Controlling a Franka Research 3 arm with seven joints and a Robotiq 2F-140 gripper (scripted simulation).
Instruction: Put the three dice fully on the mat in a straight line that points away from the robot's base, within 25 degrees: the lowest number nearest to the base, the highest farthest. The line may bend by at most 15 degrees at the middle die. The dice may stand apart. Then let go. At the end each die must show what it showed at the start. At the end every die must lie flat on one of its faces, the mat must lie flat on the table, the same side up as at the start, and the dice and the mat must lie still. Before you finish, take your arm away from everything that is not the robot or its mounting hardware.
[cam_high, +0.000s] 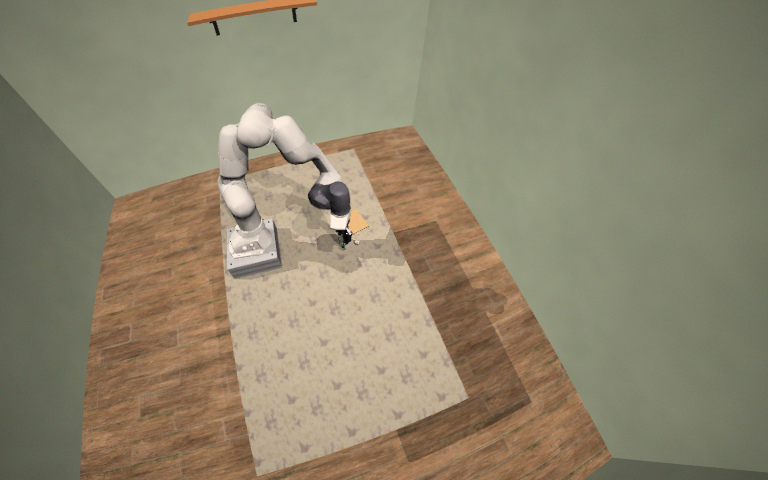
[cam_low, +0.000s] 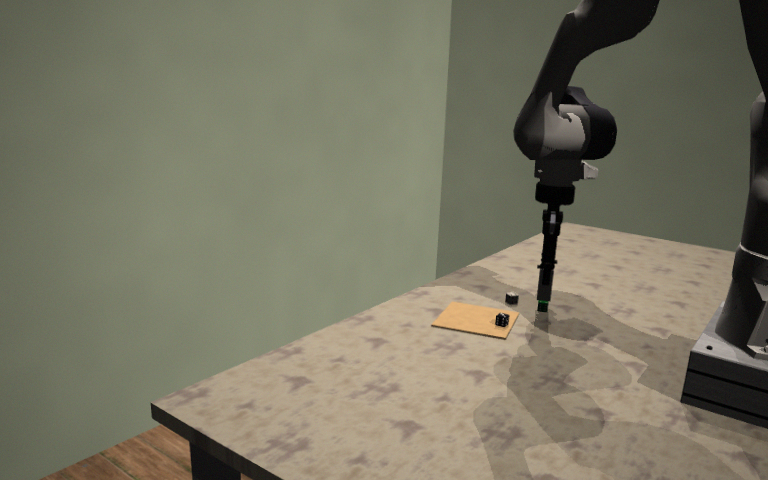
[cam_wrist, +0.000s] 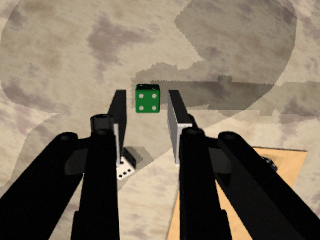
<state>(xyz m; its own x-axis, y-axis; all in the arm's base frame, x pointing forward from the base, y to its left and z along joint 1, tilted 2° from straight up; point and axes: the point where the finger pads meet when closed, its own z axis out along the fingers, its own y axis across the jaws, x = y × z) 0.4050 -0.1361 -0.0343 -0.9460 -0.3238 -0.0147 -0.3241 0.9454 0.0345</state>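
A green die (cam_high: 342, 245) (cam_low: 542, 306) (cam_wrist: 147, 100) shows four pips up and stands on the table beside the mat. My gripper (cam_high: 343, 241) (cam_low: 543, 301) (cam_wrist: 147, 106) is partly open over it, pointing down. In the wrist view the die lies between the fingertips, with a gap on both sides. A white die (cam_high: 356, 242) (cam_low: 512, 297) (cam_wrist: 125, 168) is on the table off the mat, partly hidden by the left finger in the wrist view. A black die (cam_low: 501, 319) (cam_wrist: 270, 163) is on the orange mat (cam_high: 357, 221) (cam_low: 464, 319) (cam_wrist: 294, 165), near one edge; its pips are unclear.
The robot's base (cam_high: 253, 249) (cam_low: 719, 350) stands on the patterned table (cam_high: 339, 350) (cam_low: 339, 396). The mat and the white die are farther from the base than the green die. A wall shelf (cam_high: 254, 10) is far behind the arm.
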